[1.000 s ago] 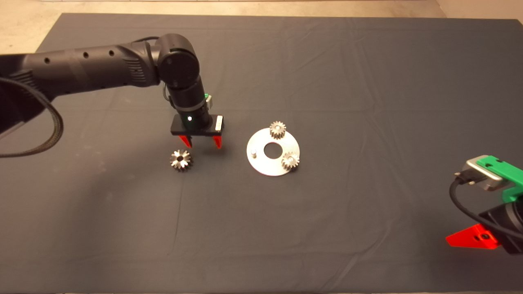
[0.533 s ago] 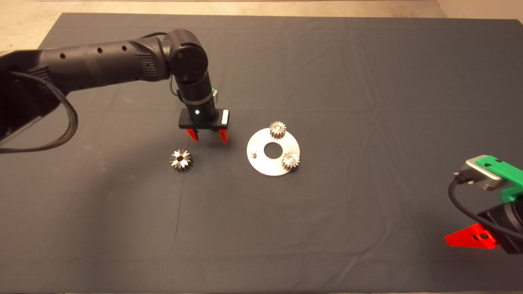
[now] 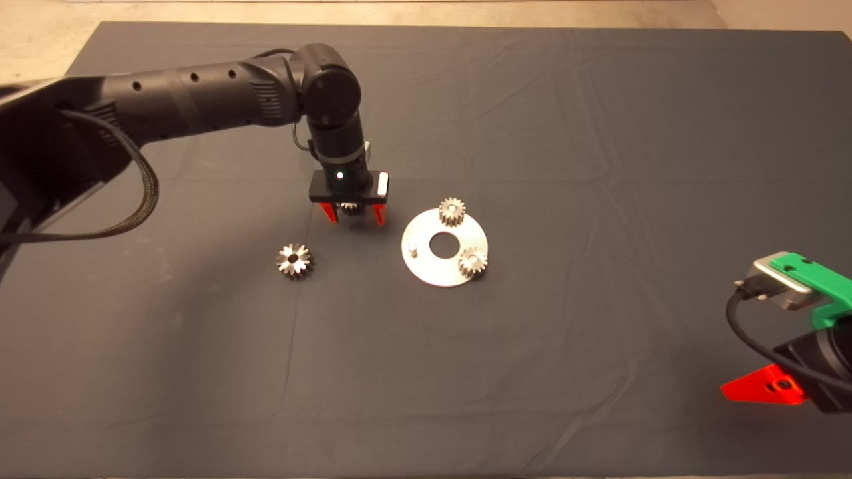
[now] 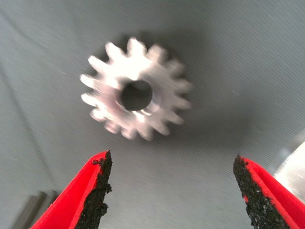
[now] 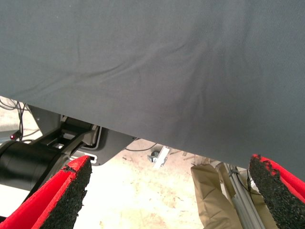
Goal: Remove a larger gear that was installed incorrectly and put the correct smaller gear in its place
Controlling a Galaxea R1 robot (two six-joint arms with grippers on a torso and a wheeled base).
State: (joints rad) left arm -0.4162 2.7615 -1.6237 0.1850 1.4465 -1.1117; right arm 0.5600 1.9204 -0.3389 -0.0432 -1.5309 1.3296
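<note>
The larger gear [image 3: 294, 261], with chunky teeth, lies flat on the mat to the left of the round silver plate [image 3: 426, 269]. My left gripper [image 3: 353, 216] is open and hangs over the smaller gear [image 3: 351, 208], which lies on the mat just left of the plate. In the left wrist view the smaller gear [image 4: 136, 94] lies beyond my open red fingers [image 4: 93, 191] and nothing touches it. The plate carries two small gears [image 3: 452, 211] [image 3: 472, 262] and one bare peg [image 3: 413, 249]. My right gripper [image 3: 765, 389] is parked open at the lower right.
The dark mat [image 3: 532, 366] covers the table, with its far edge at the back. The plate's rim shows in the left wrist view [image 4: 293, 164]. The right wrist view shows the mat's edge and the floor with a robot base [image 5: 38, 157] beyond it.
My left arm has moved right and a little farther back, away from the larger gear, and now stands over the smaller gear. The gears and plate have not moved.
</note>
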